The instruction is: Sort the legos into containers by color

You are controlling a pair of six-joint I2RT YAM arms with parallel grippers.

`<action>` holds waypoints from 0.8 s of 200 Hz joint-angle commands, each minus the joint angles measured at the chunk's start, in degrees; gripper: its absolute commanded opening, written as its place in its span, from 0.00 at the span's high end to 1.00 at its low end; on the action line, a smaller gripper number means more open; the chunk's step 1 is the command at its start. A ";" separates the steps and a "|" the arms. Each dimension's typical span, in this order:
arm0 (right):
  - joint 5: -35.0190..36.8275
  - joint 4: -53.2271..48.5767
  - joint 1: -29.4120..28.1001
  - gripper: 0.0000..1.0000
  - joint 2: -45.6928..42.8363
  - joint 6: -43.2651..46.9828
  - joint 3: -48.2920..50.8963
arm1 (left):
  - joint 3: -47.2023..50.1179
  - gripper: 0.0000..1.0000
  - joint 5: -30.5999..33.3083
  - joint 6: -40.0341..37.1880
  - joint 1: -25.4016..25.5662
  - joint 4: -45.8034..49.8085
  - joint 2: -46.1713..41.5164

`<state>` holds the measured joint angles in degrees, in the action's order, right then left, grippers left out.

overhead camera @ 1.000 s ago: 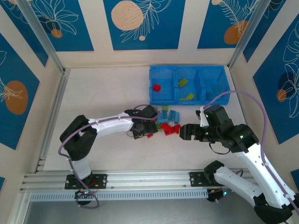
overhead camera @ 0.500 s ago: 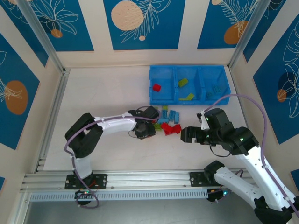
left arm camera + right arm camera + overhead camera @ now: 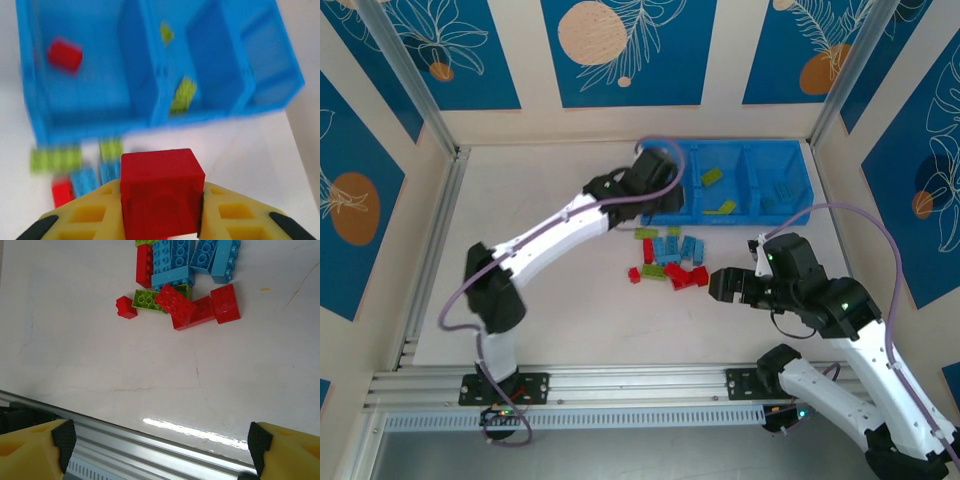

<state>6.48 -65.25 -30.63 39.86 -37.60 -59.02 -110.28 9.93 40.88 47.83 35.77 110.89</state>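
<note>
Red smooth blocky brick (image 3: 161, 175) clamped betw. yellow ribbed fingers (image 3: 75, 220) of L gripper (image 3: 161, 215), by blue plastic tray (image 3: 90, 122). One red lego (image 3: 65, 54) in end compartment, lime legos (image 3: 182, 95) in mid. R gripper (image 3: 160, 440) spread wide, empty, near studded loose pile (image 3: 180, 285) on white table (image 3: 100, 365).

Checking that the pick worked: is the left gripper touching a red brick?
Touching. The left wrist view shows the red brick clamped in the left gripper, with its yellow jaws pressed against both sides of the brick.
</note>
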 commanded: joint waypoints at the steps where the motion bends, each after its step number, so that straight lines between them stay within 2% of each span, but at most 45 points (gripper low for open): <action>1: 0.59 -1.10 0.14 0.09 -1.96 -2.80 -1.45 | -13.91 0.72 6.19 -10.66 -3.55 5.76 14.21; 24: 0.16 -1.83 0.05 0.09 -2.96 -3.26 -1.19 | -31.00 0.72 8.19 -13.93 -5.15 9.23 25.99; 39: -0.22 -2.31 0.05 0.09 -3.02 -3.01 -1.27 | -37.07 0.71 6.79 -14.90 -5.94 8.79 30.14; 63: 0.07 -1.88 -0.04 0.09 -3.11 -2.65 -1.10 | -37.46 0.62 1.34 -18.73 -6.49 3.30 30.90; 84: 1.13 -0.56 -0.13 0.09 -2.67 -2.83 -0.07 | -37.47 0.42 -0.90 -19.52 -6.42 2.69 29.38; 104: 0.70 2.43 -0.44 0.09 -1.62 -3.18 2.24 | -37.08 0.41 -0.36 -19.26 -6.12 5.53 25.99; 116: 0.42 4.94 -0.93 0.09 -0.31 -2.51 3.68 | -33.97 0.41 -0.19 -19.57 -5.54 6.19 21.65; 128: 1.16 7.71 -1.85 0.09 1.57 -0.89 4.99 | -26.75 0.42 -0.26 -19.66 -4.69 4.55 14.99; 160: 3.58 15.46 -4.48 0.08 10.95 8.50 6.28 | 3.29 0.42 -1.50 -20.99 -1.71 -6.79 -9.62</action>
<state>7.99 -57.74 -33.32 45.19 -36.71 -53.74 -121.82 10.11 22.04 43.35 36.93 119.90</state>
